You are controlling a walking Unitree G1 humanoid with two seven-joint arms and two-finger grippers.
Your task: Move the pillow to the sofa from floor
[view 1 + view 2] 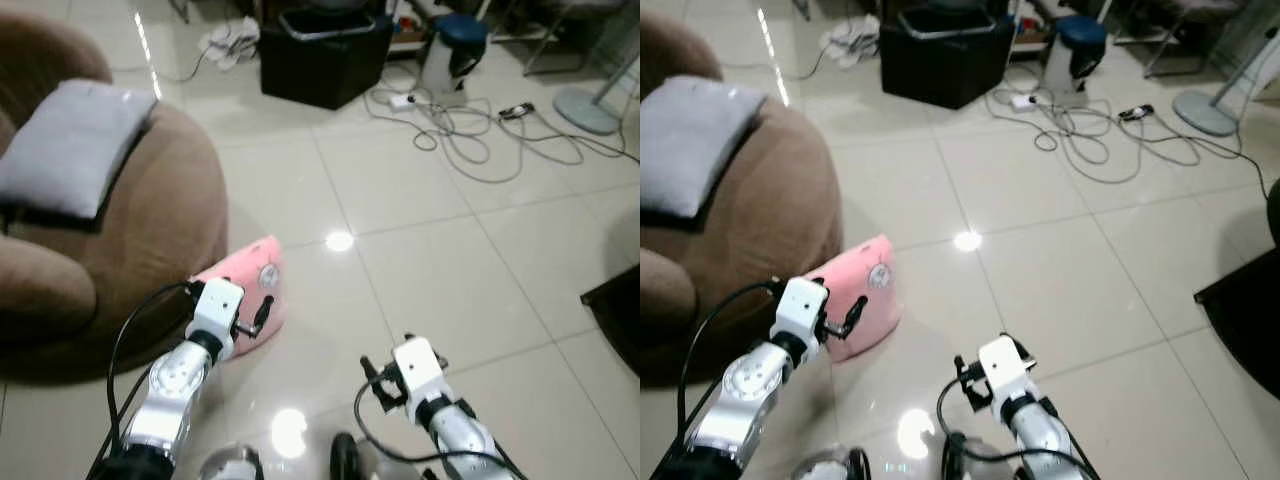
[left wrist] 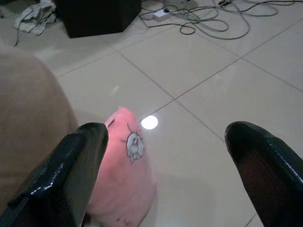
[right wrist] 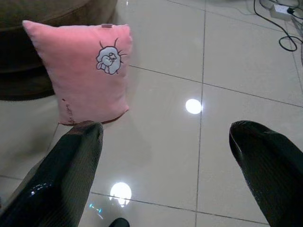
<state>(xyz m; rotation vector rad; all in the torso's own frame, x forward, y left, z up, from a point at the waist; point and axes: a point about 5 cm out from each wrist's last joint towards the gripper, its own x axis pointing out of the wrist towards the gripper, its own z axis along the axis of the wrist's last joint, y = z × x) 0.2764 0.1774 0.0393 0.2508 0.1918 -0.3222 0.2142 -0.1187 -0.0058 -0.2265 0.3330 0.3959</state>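
A pink pillow (image 1: pixel 262 285) with a small white cartoon patch stands on the tiled floor, leaning against the side of the brown sofa (image 1: pixel 160 215). It also appears in the wrist views (image 2: pixel 124 179) (image 3: pixel 87 71). My left gripper (image 2: pixel 165 175) is open, held just above and in front of the pillow, its wrist (image 1: pixel 218 310) overlapping the pillow's near edge. My right gripper (image 3: pixel 165 175) is open too, raised over bare floor to the right of the pillow, its wrist (image 1: pixel 415 370) low in the head view.
A grey cushion (image 1: pixel 75 145) lies on the sofa. A black bin (image 1: pixel 322 55), a white power strip (image 1: pixel 402 100) with tangled cables (image 1: pixel 480 135), a blue-topped canister (image 1: pixel 455 50) and a fan base (image 1: pixel 588 110) stand at the far side. A dark object's corner (image 1: pixel 615 305) juts in at right.
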